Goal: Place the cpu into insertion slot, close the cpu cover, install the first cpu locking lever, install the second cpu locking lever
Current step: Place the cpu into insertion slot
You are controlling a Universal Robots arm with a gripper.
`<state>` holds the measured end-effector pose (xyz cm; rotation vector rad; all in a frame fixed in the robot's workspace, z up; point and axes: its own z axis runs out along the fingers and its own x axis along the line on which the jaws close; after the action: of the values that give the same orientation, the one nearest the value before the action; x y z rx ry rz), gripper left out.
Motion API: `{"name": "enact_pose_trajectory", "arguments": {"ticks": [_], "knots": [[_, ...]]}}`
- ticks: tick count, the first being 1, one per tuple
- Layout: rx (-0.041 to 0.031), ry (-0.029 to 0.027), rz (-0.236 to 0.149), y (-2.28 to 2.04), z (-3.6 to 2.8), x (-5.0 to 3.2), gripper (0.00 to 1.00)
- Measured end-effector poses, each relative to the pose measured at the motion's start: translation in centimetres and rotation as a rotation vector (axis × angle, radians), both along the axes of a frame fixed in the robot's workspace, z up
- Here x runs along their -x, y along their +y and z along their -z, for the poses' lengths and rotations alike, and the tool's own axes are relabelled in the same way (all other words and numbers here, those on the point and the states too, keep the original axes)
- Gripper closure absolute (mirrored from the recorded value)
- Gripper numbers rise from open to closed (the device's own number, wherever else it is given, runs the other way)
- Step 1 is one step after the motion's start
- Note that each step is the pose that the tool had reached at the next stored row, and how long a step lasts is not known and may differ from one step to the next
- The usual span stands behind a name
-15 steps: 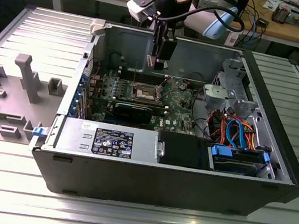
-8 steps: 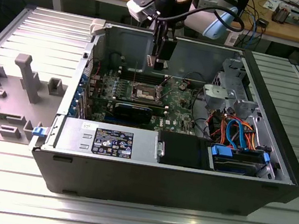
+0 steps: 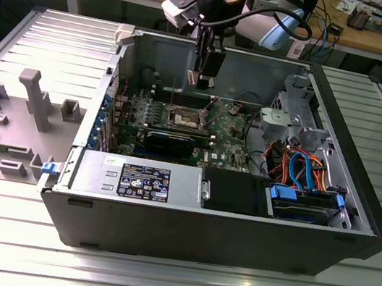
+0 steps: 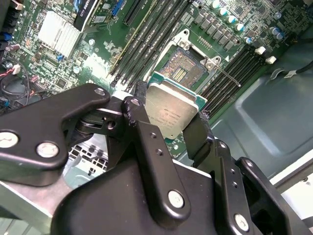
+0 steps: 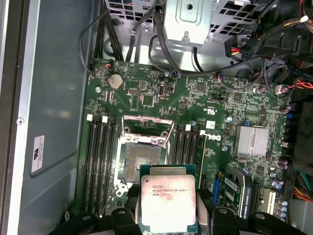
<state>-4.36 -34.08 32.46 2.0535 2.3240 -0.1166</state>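
Note:
My gripper (image 4: 168, 110) is shut on the cpu (image 4: 172, 108), a flat square chip with a silvery-tan top, clamped by its edges between the black fingers (image 4: 142, 120). In the first wrist view the cpu (image 5: 167, 198) hangs above the motherboard, just beside the insertion slot (image 5: 142, 156), whose dark centre lies bare. The cpu cover (image 5: 146, 119) stands swung open at the slot's far edge. A thin locking lever (image 4: 227, 74) sticks out loose beside the insertion slot (image 4: 188, 68). In the exterior view the gripper (image 3: 202, 82) hovers over the insertion slot (image 3: 184, 118) inside the open case.
Long memory slots (image 5: 100, 156) flank the socket on both sides. A finned heat sink (image 5: 252, 140), a black card (image 3: 169, 141), cables (image 3: 300, 169) and a drive cage (image 3: 291, 116) crowd the case. A grey fixture (image 3: 33, 98) lies on the table at the exterior view's left.

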Motion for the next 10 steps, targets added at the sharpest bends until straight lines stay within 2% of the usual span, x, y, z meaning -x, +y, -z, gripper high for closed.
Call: {"name": "enact_pose_trajectory", "arguments": {"ticks": [10], "knots": [[0.0000, 0.0000, 0.010, 0.00, 0.00, 0.00, 0.45]]}}
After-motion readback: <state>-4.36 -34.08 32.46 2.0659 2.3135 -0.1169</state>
